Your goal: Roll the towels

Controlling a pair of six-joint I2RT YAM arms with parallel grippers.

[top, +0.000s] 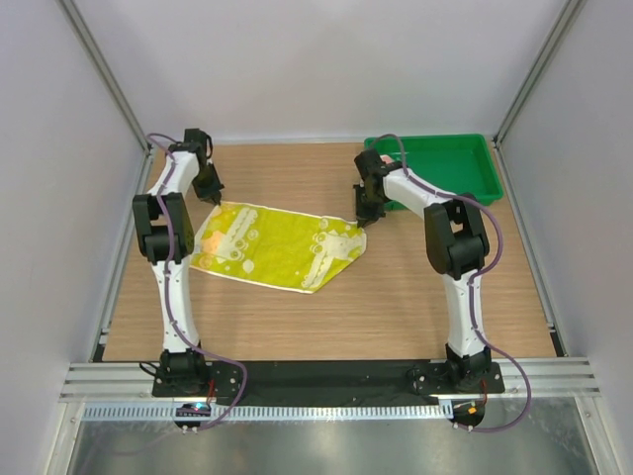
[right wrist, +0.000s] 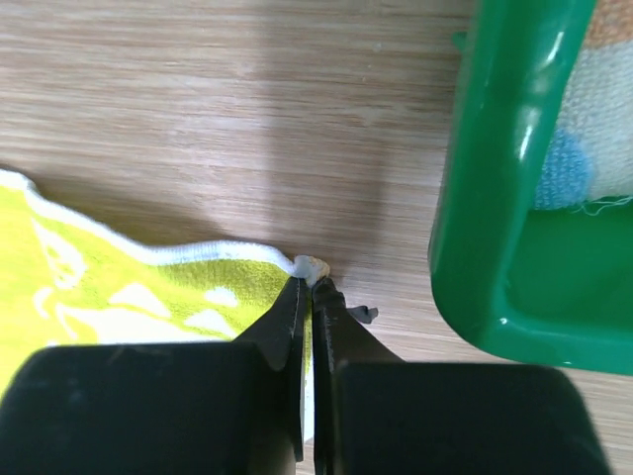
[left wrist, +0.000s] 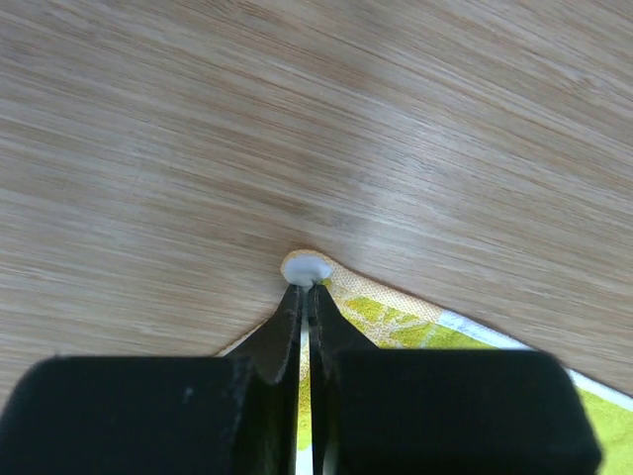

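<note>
Yellow towel (top: 280, 247) corners within both tools (left wrist: 308, 288) (right wrist: 310, 284)

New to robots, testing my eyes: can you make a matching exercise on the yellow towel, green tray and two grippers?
1 yellow towel
2 green tray
3 left gripper
4 right gripper

A shut on the towel corner beside the tray
B spread flat on the table
C at the table's far right
D shut on the towel's far-left corner

Pairs: 1-B, 2-C, 3-D, 4-A
</note>
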